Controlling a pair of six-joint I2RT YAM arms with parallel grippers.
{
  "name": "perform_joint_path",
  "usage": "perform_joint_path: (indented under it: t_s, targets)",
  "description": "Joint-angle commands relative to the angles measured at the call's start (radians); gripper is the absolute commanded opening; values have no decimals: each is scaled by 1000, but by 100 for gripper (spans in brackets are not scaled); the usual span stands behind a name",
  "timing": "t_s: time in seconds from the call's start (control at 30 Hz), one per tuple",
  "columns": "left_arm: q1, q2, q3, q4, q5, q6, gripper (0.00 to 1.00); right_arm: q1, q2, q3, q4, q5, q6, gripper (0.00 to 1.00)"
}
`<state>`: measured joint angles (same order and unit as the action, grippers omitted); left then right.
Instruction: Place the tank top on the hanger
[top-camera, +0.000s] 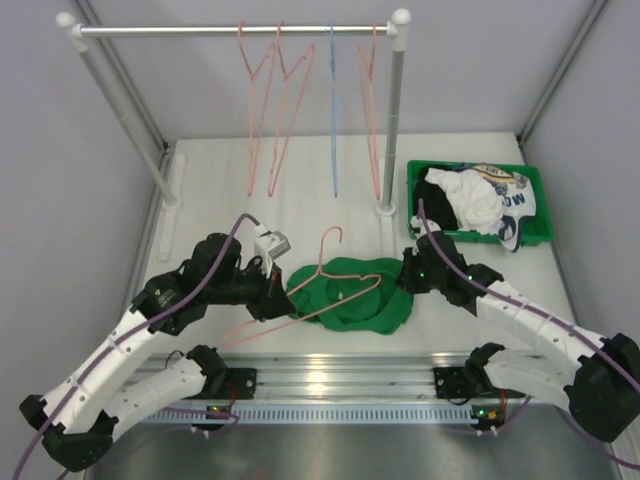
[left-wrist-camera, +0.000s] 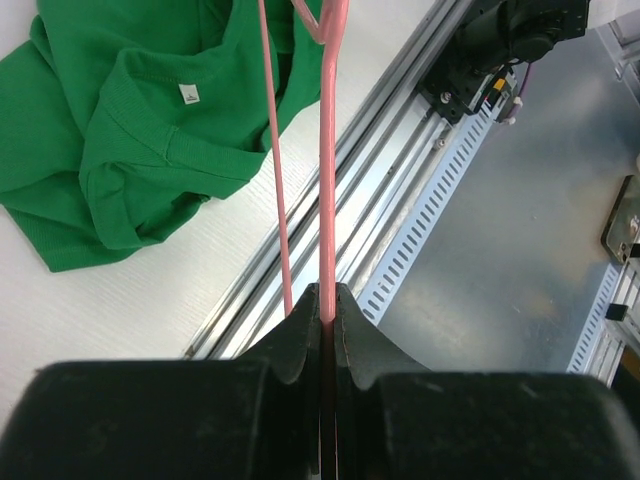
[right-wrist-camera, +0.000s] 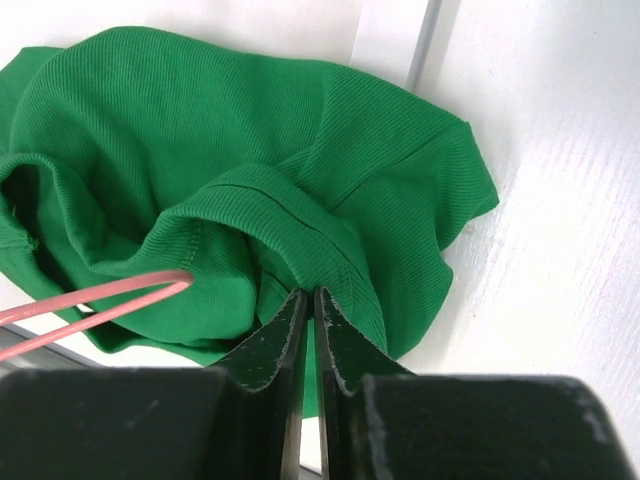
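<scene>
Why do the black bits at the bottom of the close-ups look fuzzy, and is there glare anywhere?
Left wrist view: the left end effector sits close to the lens, so its black body blurs; the tank top is crisp. Right wrist view: same blur at the bottom, ribbed fabric sharp. Top view: even light, faint shadows, glare on the metal rail.

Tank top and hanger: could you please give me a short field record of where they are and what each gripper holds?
tank top: crumpled on the table
hanger: held in the air partly over the tank top
left gripper: shut on the hanger wire
right gripper: shut on the tank top's edge
task state: top not yet on hanger
</scene>
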<state>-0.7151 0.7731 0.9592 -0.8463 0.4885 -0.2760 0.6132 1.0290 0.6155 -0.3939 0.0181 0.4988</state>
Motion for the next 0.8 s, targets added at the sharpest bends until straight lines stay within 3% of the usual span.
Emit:
perform_joint_path:
  t_s: [0.0, 0.43, 0.77]
  targets:
    - [-23, 5, 3, 66, -36, -15, 0, 17, -29, 32, 26, -1, 6, 6]
    - [-110, 92, -48, 268, -99, -49, 0, 51, -138, 78, -59, -14, 33, 0]
    - [-187, 158, -187, 571, -96, -98, 0, 97, -248, 104, -148, -34, 87, 0]
